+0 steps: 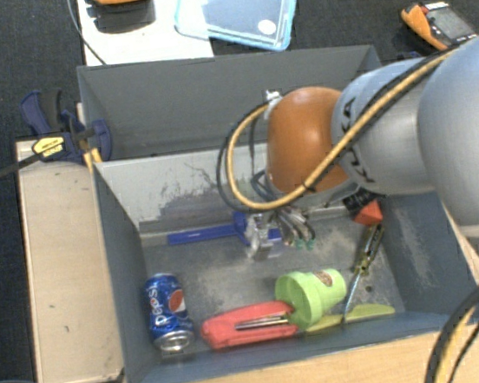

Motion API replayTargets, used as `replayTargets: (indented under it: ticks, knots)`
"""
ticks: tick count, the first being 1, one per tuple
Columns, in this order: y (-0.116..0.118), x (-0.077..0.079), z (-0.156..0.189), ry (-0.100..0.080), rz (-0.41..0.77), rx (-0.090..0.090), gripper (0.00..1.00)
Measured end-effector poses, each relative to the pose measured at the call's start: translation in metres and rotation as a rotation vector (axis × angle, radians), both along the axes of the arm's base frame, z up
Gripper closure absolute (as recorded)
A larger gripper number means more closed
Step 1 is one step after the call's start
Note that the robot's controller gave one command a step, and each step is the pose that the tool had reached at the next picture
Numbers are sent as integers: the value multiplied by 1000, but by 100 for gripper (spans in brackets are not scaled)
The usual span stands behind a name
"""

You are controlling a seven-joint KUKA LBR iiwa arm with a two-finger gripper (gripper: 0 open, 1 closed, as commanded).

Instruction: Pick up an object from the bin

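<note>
My gripper hangs low over the back middle of the bin, under the arm's orange cover. Its fingers stand apart, open, with the left fingertip at the right end of a long blue stick that lies along the back wall. Whether it touches the stick I cannot tell. A green cup lies on its side just in front of the gripper. To the right, a slim tool with an orange head and a dark shaft slants toward the front.
A red stapler-like thing lies along the front wall beside the cup. A blue Pepsi can lies at the front left. A yellow-green strip rests at the front right. The arm covers the bin's right side.
</note>
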State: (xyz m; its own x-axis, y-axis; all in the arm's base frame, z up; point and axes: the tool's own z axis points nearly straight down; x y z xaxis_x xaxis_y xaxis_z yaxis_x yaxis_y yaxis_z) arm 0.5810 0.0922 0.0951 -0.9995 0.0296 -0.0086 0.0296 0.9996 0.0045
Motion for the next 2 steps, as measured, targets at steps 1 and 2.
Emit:
replayTargets:
  ticks: [1, 2]
  knots:
    - [0, 0, 21, -2, -1, 0, 100]
    - [0, -1, 55, 4, -1, 0, 100]
